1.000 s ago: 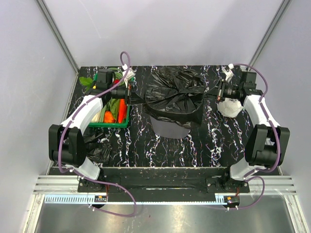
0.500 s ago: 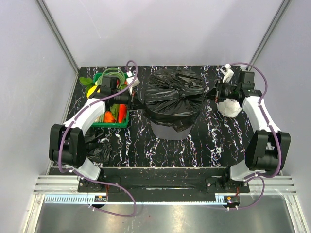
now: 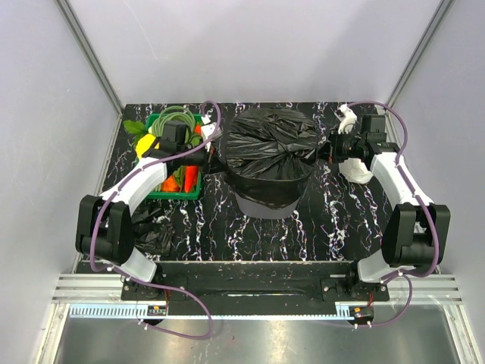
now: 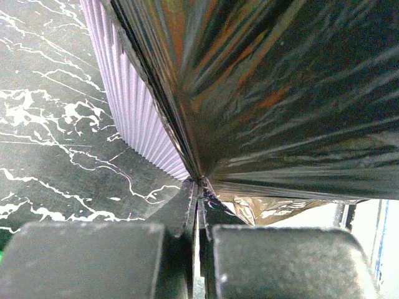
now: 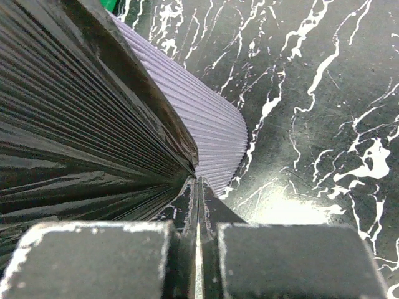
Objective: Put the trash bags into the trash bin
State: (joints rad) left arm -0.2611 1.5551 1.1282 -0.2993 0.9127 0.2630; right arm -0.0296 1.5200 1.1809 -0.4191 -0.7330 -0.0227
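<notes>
A large glossy black trash bag (image 3: 271, 152) is stretched over the top of the grey ribbed trash bin (image 3: 265, 203) at the table's middle. My left gripper (image 3: 209, 157) is shut on the bag's left edge; in the left wrist view the film (image 4: 280, 93) runs from its fingertips (image 4: 192, 198) across the bin wall (image 4: 134, 118). My right gripper (image 3: 327, 149) is shut on the bag's right edge; the right wrist view shows the film (image 5: 81, 118) and the bin (image 5: 209, 128). A second crumpled black trash bag (image 3: 150, 227) lies at the front left.
A green crate (image 3: 178, 163) of vegetables stands at the back left, under my left arm. A white roll (image 3: 359, 168) lies at the back right beside my right arm. The table (image 3: 333, 220) is black marble-patterned.
Both grippers have moved inward and lowered with the bag's edges. The bag has spread and now covers the bin's rim more evenly instead of hanging bunched above it.
</notes>
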